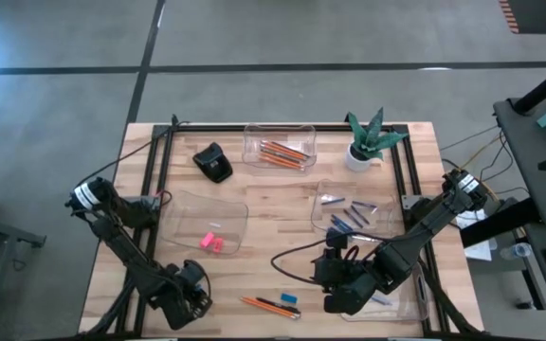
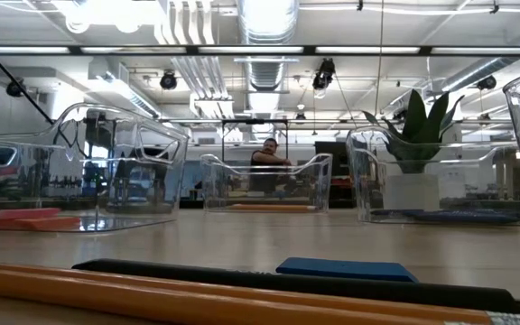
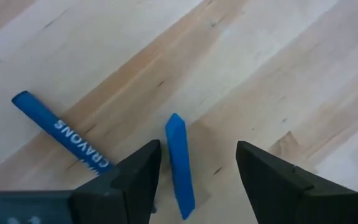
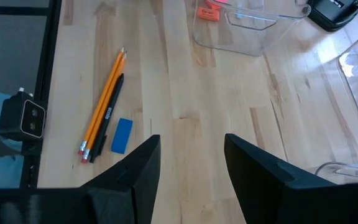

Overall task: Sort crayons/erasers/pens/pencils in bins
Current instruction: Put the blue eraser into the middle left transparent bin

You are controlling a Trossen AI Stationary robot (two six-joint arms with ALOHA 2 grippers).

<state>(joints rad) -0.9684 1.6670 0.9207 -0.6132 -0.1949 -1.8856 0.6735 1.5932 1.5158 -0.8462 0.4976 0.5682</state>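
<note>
- Bins: 4 clear bins on the table (image 1: 282,201). The 12 o'clock bin (image 1: 280,146) holds orange pencils (image 1: 282,153). The 9 o'clock bin (image 1: 207,224) holds 2 pink erasers (image 1: 211,242). The 3 o'clock bin (image 1: 354,210) holds dark and blue crayons (image 1: 349,214). The 4th bin (image 1: 404,299), at 5 o'clock, is mostly hidden under the right arm; contents cannot be told.
- Judged partly sorted.
- Left to sort, at 6 o'clock near the front edge: 2 loose pencils (image 4: 102,102), 1 black pen (image 4: 108,114) alongside them, 1 blue eraser (image 4: 122,135) just beside the pen.
- The left wrist view shows a blue crayon (image 3: 61,132) labelled CRAYONS and a smaller blue piece (image 3: 181,163) on bare wood.
- Left gripper (image 3: 197,171) at 7 o'clock, low over the table: jaws parted, holding nothing, straddling the smaller blue piece.
- Right gripper (image 4: 191,158) at 5 o'clock: jaws part open, empty, facing the loose group.
- Room: open wood between the bins at centre. The loose group sits close to the front edge, between both grippers, so clearance there looks tight. A black object (image 1: 214,162) and a plant pot (image 1: 358,154) stand at the back.
</note>
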